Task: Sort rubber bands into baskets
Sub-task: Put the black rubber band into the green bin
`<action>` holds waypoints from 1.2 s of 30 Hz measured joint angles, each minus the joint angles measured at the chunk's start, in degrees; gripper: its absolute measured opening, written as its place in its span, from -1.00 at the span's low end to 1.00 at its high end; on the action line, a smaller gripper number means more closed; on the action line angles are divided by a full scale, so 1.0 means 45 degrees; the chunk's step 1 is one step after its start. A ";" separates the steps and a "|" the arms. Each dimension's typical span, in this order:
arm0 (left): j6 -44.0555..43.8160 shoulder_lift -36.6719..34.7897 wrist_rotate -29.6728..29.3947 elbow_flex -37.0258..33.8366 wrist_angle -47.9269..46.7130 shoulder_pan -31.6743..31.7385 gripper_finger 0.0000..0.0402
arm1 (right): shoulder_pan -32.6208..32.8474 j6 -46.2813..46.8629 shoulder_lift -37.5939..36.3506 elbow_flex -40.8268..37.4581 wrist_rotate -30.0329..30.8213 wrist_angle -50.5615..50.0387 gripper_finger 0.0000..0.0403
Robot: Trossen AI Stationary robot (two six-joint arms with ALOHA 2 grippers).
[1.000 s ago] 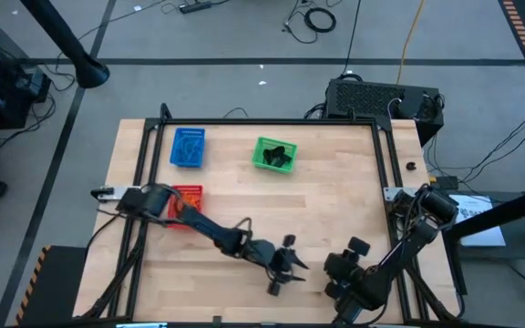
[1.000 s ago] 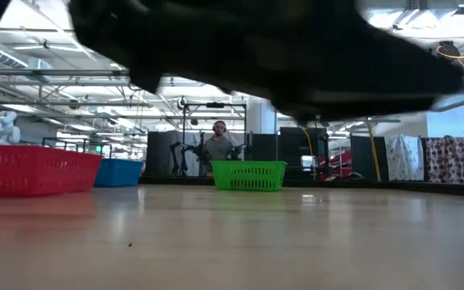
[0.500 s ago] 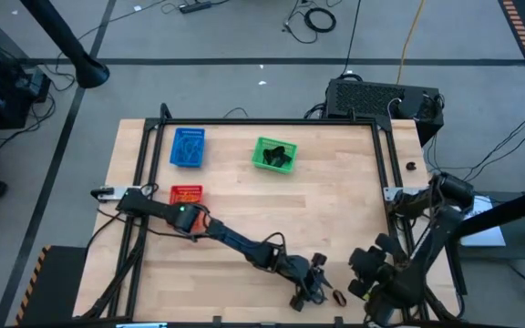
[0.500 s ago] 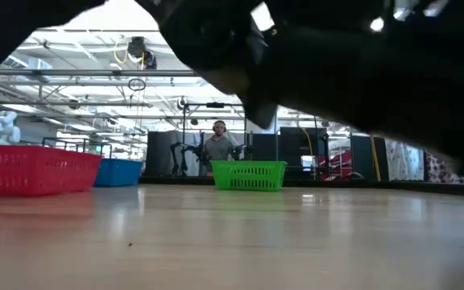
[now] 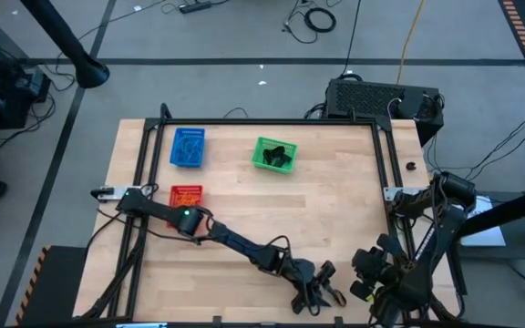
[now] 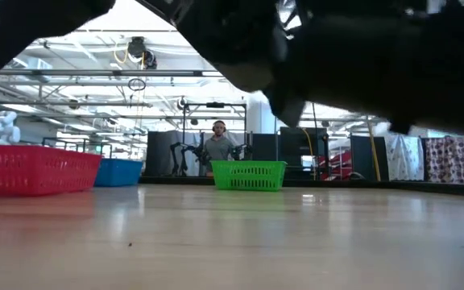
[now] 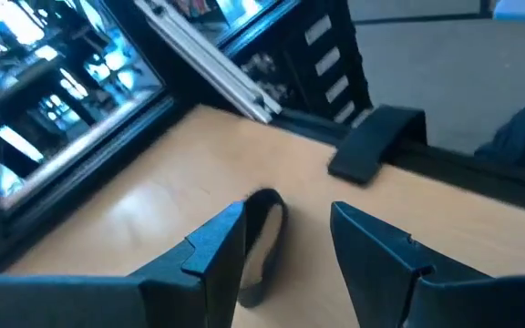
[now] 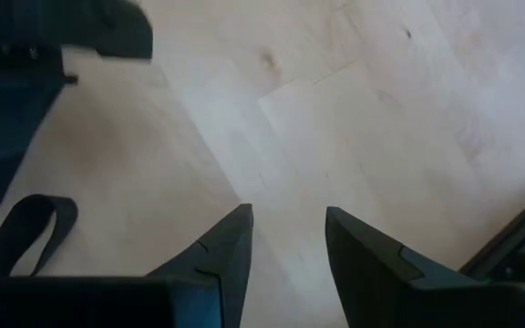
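Left gripper [image 7: 285, 251] low at tabletop [image 5: 335, 210] 6 o'clock edge, jaws spread beside flat black rubber band [image 7: 262, 241]. Right gripper [image 8: 285, 246] jaws spread, empty. Wrist and high views show band's loop; long axis runs away from left jaws.

Grey floor [image 5: 244, 36] with cables [image 5: 317, 18]; bright ceiling lights [image 6: 135, 24] overhead.

— Where do the views look from?
— One straight down over the table [image 5: 326, 196]; one level at tabletop height, facing the room.
— And the wrists?
— Close to the wood. Both seem to catch one black band [image 7: 261, 239], perhaps the same.
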 joint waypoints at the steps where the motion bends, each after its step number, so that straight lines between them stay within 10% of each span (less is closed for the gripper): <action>1: 0.0022 0.0183 0.0004 0.0303 -0.0202 0.0002 -0.15 | 0.0000 0.0004 0.0000 -0.0005 -0.0004 0.0000 -0.34; 9: -0.0482 0.1857 -0.0756 0.3680 -0.3111 0.0014 -0.15 | 0.0000 0.0005 0.0005 -0.0005 0.0258 0.0128 -0.34; 22: -0.1208 0.2037 -0.0013 0.3865 -0.5099 0.0398 -0.25 | 0.0000 -0.0044 0.0005 -0.0005 0.0647 0.0311 -0.34; 36: -0.2575 0.1388 -0.0350 0.3750 -0.5808 0.0372 -0.96 | -0.0005 -0.0331 0.0015 -0.0010 0.1145 0.0447 -0.34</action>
